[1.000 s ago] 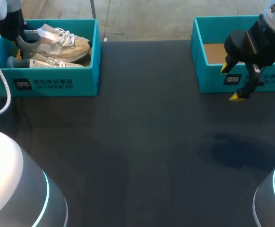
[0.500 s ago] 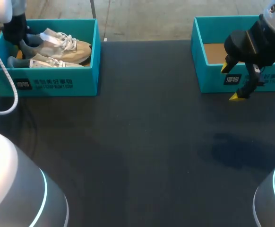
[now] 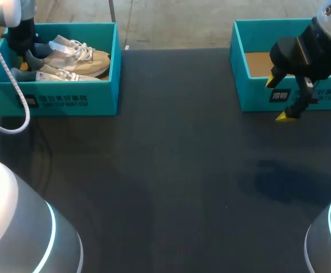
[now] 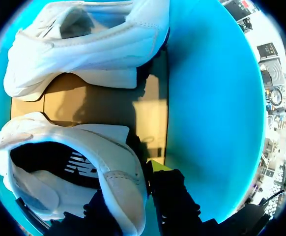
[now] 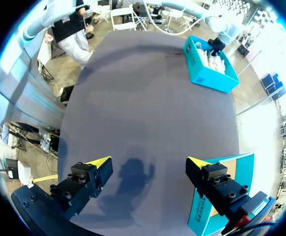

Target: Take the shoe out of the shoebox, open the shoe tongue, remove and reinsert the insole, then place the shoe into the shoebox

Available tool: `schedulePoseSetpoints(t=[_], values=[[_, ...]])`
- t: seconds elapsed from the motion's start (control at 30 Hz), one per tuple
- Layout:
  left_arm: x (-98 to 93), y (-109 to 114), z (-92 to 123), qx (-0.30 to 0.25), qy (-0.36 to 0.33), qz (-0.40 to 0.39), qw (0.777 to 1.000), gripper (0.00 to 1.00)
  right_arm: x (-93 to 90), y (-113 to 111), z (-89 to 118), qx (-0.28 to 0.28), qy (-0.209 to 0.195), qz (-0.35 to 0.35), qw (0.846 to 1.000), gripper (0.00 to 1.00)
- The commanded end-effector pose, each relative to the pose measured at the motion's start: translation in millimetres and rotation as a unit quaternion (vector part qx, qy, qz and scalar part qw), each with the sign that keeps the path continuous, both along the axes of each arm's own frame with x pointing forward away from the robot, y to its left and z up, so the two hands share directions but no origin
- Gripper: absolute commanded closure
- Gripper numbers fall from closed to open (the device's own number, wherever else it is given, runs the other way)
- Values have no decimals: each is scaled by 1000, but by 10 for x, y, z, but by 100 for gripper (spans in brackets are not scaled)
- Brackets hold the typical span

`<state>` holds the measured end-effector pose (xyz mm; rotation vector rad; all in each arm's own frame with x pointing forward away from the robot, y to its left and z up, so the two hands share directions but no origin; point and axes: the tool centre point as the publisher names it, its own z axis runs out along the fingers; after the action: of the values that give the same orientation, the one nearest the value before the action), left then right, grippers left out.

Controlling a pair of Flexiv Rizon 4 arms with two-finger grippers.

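Head view, starting at the left: the left fingers (image 3: 24, 52) are down in the far-left corner of the shoebox (image 3: 69, 101). They sit at the heel of the shoe (image 3: 77, 57) that lies nearer the far wall, and a second shoe (image 3: 57, 75) lies alongside it toward the front wall. Left wrist view shows the hold closely: one finger sits inside the collar and the yellow-tipped one outside, with the heel wall pinched between them. The shoe is now back in the box. I judge this to be the last step, putting the shoe back. The next move calls for opening the fingers to let go of the shoe, leaving it in the box. After that comes lifting the empty fingers up out of the box. The worktop is dark and matte, with a soft shadow (image 3: 290, 182) toward the right. Further right, the right fingers (image 3: 279, 98) hang spread wide with nothing in them, just in front of a second teal box (image 3: 256, 94) whose cardboard floor shows.
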<state>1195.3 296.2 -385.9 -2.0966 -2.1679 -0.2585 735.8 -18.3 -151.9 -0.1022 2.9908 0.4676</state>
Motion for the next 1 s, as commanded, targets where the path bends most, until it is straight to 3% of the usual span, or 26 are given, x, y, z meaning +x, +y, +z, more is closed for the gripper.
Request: schedulePoseSetpoints(t=[0.03, 0.13, 0.17, 0.2, 0.33, 0.57, 0.63, 0.73, 0.87, 1.0], values=[[37, -21, -28, -4, 8, -3, 1000, 62, 25, 18, -4, -2, 2, 0, 1000, 0], [10, -35, 2, -9, 9, -9, 1000, 50, 25, 18, -4, -2, 2, 0, 1000, 0], [3, -41, 12, -9, 9, -10, 1000, 41, 25, 18, -4, -2, 2, 0, 1000, 0], [-3, -50, 27, -12, 9, -12, 1000, 18, 25, 18, -4, -2, 2, 0, 1000, 0], [-17, -81, 102, -24, 6, -18, 1000, 5, 25, 18, -4, -2, 2, 0, 1000, 0], [-56, -109, 312, -47, -9, -25, 999, 5, 25, 18, -4, -2, 2, 0, 1000, 0], [-67, -115, 380, -52, -15, -27, 998, 25, 25, 18, -4, -2, 2, 0, 1000, 0], [-82, -125, 477, -59, -24, -32, 998, 24, 25, 18, -4, -2, 2, 0, 1000, 0], [-113, -124, 609, -72, -35, -34, 996, 31, 25, 18, -4, -2, 2, 0, 1000, 0], [-169, -117, 746, -88, -42, -35, 995, 25, 25, 18, -4, -2, 2, 0, 1000, 0]])
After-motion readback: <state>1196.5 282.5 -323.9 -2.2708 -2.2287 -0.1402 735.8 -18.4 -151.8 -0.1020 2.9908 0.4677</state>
